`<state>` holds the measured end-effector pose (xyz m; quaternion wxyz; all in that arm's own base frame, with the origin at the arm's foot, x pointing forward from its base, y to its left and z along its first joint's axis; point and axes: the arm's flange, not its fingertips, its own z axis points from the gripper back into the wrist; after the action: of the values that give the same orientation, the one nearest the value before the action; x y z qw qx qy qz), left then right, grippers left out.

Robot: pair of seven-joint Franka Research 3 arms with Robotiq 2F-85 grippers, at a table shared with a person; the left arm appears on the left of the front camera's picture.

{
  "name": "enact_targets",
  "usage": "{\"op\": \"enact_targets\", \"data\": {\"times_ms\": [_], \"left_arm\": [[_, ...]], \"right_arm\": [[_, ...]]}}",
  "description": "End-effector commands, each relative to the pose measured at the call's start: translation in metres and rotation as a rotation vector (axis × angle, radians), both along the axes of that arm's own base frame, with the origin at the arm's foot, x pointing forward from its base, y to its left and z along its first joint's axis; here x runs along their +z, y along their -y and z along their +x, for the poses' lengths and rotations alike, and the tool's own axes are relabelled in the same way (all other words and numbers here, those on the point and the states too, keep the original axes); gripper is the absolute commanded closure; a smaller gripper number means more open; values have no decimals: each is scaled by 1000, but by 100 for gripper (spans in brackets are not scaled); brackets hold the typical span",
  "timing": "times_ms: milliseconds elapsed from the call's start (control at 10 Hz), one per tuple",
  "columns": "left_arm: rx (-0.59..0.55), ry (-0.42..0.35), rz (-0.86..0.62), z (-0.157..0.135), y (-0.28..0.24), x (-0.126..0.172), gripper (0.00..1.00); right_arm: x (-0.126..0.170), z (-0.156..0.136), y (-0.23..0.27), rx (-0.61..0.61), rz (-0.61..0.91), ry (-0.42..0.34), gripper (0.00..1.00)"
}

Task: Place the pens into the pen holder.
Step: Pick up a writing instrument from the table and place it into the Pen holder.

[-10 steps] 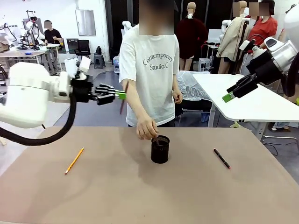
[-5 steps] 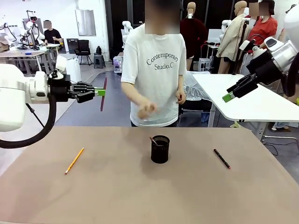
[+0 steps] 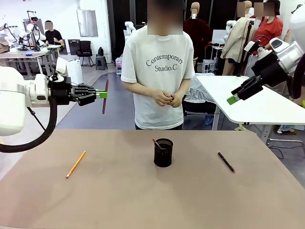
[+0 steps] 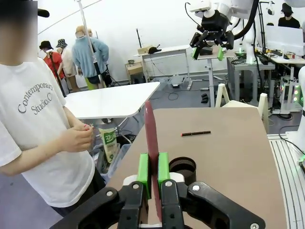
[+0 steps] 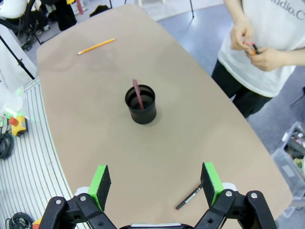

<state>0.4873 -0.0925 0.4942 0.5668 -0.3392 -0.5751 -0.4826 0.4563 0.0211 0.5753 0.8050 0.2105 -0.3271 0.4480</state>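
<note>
Left pincer (image 3: 100, 94) is clenched on a reddish-brown pen (image 3: 104, 107), held upright in the air well left of the pen holder (image 3: 163, 155). Step looks like carry-to-cup. Next move: centre it over the mouth, lower, let go. Right pincer (image 3: 234, 99) is released, parked high.

Count:
- holder: 1
- second reddish-brown pen (image 3: 157, 143) in the holder: 1
- yellow pencil (image 3: 76, 164) on the surface (image 3: 143, 200): 1
- black pen (image 3: 226, 162) on the surface: 1

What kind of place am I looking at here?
Probably a robotics lab: a white left arm and right arm flank a brown table, and a white worktable stands behind.
</note>
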Motion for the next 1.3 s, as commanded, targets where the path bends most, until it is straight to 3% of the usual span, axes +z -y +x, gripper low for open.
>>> {"op": "enact_targets", "data": {"times_ms": [0,1200], "left_arm": [[1,-1,7,1,0,3,100],[1,-1,7,1,0,3,100]], "right_arm": [[1,0,0,3,3,1,0],[1,0,0,3,3,1,0]]}}
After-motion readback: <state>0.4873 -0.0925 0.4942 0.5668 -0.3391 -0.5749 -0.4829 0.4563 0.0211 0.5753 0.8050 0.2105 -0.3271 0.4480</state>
